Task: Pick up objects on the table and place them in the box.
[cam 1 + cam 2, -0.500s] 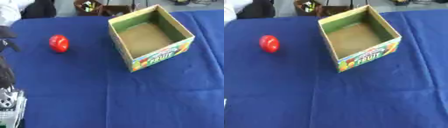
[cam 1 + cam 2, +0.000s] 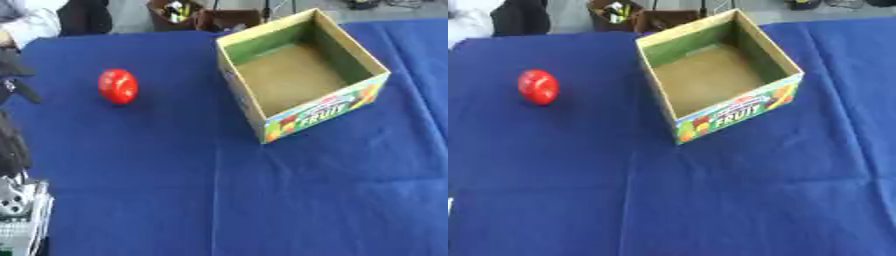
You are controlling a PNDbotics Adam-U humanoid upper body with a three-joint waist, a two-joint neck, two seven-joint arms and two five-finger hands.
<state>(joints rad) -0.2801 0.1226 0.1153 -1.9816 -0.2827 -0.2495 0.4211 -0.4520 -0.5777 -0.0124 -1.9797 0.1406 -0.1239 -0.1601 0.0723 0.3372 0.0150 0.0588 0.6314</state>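
Note:
A red round object [image 2: 117, 86], like a tomato, lies on the blue tablecloth at the left. An open cardboard box [image 2: 352, 98] with a colourful "FRUIT" label stands right of it, near the far edge, and its brown floor is bare. At the left edge of the left eye view, my left hand [image 2: 12, 79] shows as a dark shape a little left of the red object, apart from it. Below the hand, the black and silver left arm [image 2: 16, 200] runs down the edge. My right hand shows in no view.
The blue cloth [image 2: 710, 200] covers the whole table, with wide open cloth in front of the box. Beyond the far edge stand a brown container [image 2: 188, 14] of small items and a dark shape [image 2: 518, 17].

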